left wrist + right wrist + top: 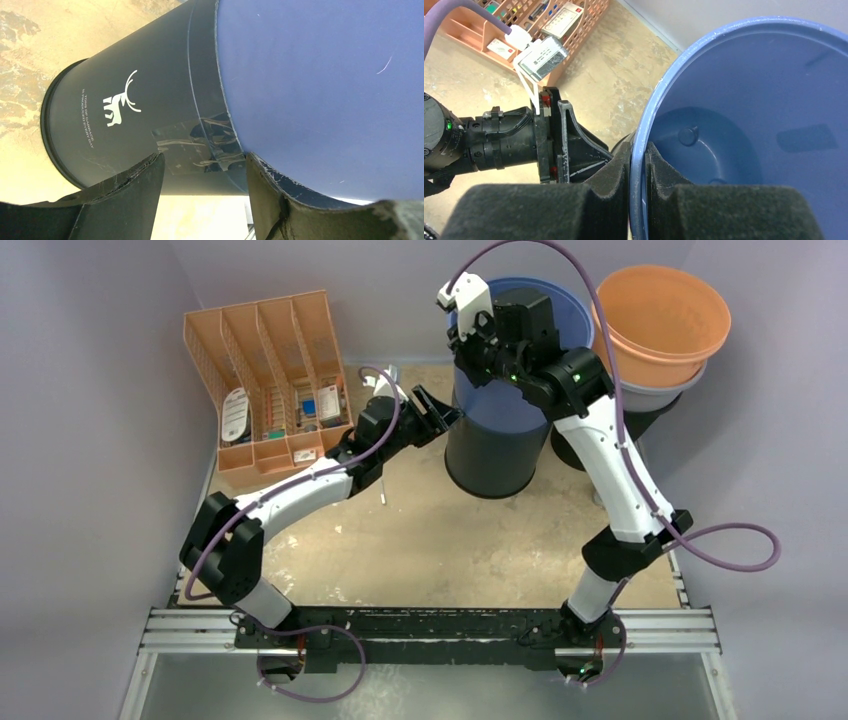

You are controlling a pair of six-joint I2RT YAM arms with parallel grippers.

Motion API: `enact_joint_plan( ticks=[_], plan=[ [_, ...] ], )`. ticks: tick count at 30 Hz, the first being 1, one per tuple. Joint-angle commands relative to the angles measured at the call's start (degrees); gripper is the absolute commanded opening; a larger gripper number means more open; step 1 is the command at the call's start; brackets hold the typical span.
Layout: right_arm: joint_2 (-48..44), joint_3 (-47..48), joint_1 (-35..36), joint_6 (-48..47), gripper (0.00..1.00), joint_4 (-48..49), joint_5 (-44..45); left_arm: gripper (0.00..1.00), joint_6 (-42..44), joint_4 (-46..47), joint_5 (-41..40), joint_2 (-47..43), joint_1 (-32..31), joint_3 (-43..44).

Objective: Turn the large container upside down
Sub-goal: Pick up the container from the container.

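The large blue container (505, 405) stands mouth up, its lower part nested in a black container (490, 460) with a white deer logo (120, 102). My right gripper (470, 335) is shut on the blue rim (638, 150), one finger inside and one outside. My left gripper (445, 415) is open, its fingers spread against the side where blue meets black (205, 160). The right finger (270, 185) touches the blue wall. The left gripper also shows in the right wrist view (574, 150), just left of the rim.
An orange divided organiser (270, 380) with small items stands at the back left. An orange bucket (660, 320) sits stacked in a grey one (650, 395) right of the blue container. A small white stick (383, 495) lies on the table (450, 540).
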Motion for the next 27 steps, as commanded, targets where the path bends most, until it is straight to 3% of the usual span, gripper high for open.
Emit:
enact_joint_plan(
  ticks=[1,6,14,19,27],
  plan=[
    [0.28,5.52,0.7,1.77,0.0,2.77,0.79,0.6,-1.34,0.88,-0.35,1.46,-0.61,0.66],
    [1.8,9.51,2.27,2.96,0.0,4.92,1.43,0.56,-3.05,-0.17,-2.69,1.93,-0.56,0.27],
    [3.24,15.64,7.58,1.92,0.0,12.45,10.96,0.56,-3.95,-2.81,-3.22,3.67,-0.58,1.67],
    [-2.16,9.06,8.62,-1.9,0.0,23.69,10.58,0.56,-4.6,-2.67,-3.05,3.92,-0.51,1.11],
    [-1.51,16.54,8.67,-3.8,0.0,25.81,10.45,0.56,-4.99,-3.62,-2.91,4.05,-0.31,1.31]
  ],
)
